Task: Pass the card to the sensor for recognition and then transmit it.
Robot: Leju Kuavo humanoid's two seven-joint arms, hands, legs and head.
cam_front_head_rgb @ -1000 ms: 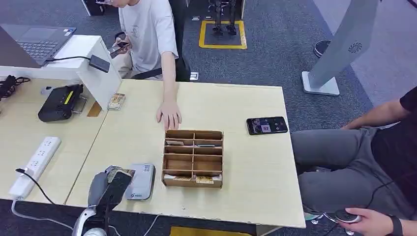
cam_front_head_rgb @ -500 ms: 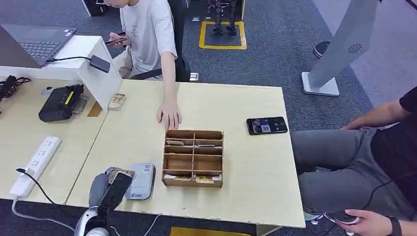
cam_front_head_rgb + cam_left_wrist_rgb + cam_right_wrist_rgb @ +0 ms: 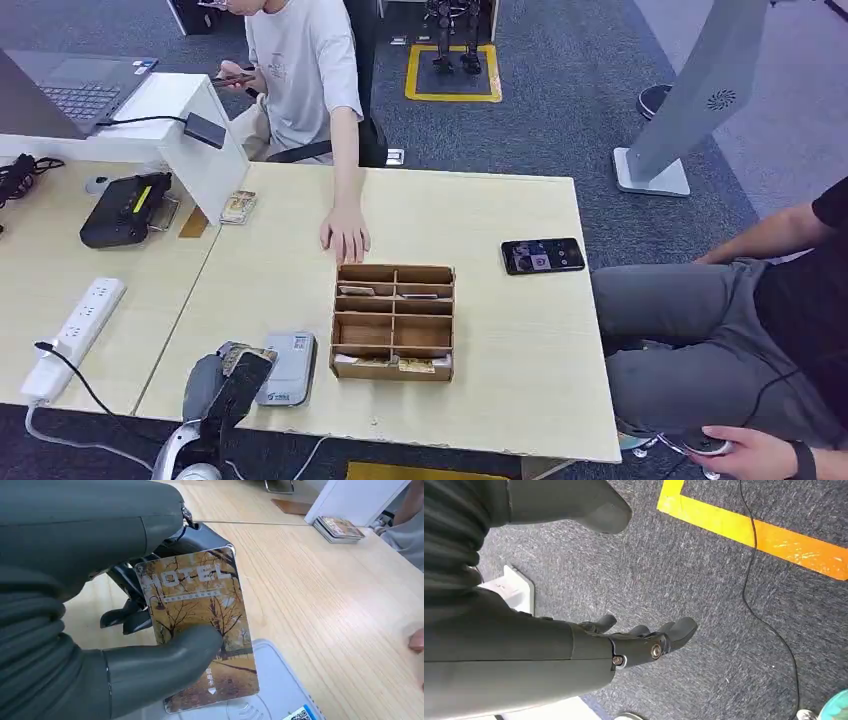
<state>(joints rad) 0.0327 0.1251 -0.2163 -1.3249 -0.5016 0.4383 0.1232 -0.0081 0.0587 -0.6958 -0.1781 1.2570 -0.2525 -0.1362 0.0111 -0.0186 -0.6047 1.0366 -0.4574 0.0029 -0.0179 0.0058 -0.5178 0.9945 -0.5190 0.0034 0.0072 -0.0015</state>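
My left hand [image 3: 228, 385] holds a brown hotel card [image 3: 200, 630] printed with autumn trees, pinched between thumb and fingers. In the head view the card [image 3: 250, 353] hovers at the near left edge of the grey sensor pad [image 3: 288, 368], which lies on the table's front. The left wrist view shows the card's lower end over the sensor pad [image 3: 280, 695]. My right hand [image 3: 634, 642] hangs beside the body over grey carpet, fingers apart and holding nothing.
A wooden compartment box [image 3: 393, 322] with cards stands right of the sensor. A person's hand [image 3: 345, 238] rests on the table behind the box. A phone [image 3: 543, 255] lies to the right, a card stack [image 3: 237, 207] and power strip [image 3: 73, 335] on the left.
My left hand has moved slightly down with the card. The seated person's far hand with the phone rose a little.
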